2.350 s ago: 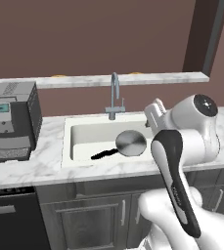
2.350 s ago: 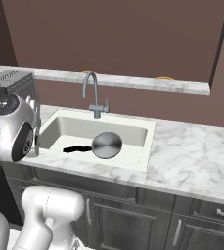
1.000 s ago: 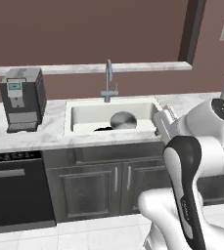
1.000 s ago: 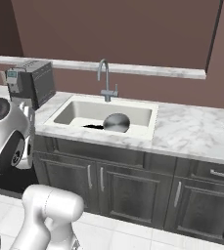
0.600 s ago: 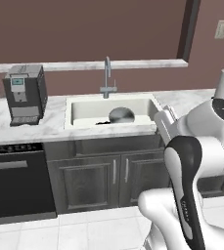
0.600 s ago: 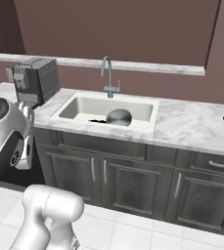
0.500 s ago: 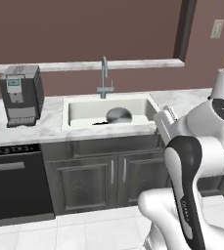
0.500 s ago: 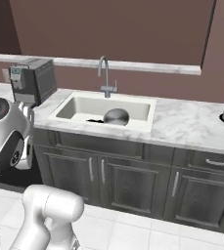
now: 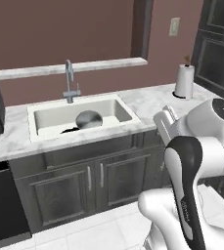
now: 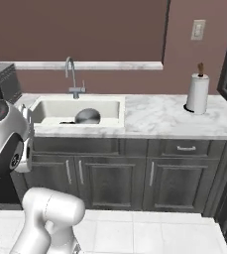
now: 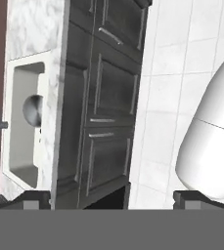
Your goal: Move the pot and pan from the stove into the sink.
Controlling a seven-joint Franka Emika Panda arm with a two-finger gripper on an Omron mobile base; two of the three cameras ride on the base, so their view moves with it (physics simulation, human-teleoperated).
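Observation:
The pan (image 9: pixel 88 118), small and silver with a black handle, lies in the off-white sink (image 9: pixel 50 117), close to its front wall. It also shows from the right base as the pan (image 10: pixel 87 116) in the sink (image 10: pixel 55 109), and from the hand as the pan (image 11: pixel 33 110) in the sink (image 11: pixel 23 146). My gripper (image 11: pixel 112 199) is open with nothing between its fingertips. It hangs off the counter, in front of the cabinet doors and well away from the pan. The pot and the stove are out of view.
A chrome faucet (image 9: pixel 69 80) rises behind the sink. A paper towel roll (image 9: pixel 184 82) stands on the marble counter at the right. A coffee machine (image 10: pixel 3 82) is at the left end. Dark cabinet doors (image 10: pixel 105 178) and a dishwasher (image 9: pixel 1 205) lie below, above white floor tiles.
The whole picture has shifted: the base has driven, so the sink sits further left and the paper towel roll has come fully into view. The pan stays in the sink; the gripper stays open.

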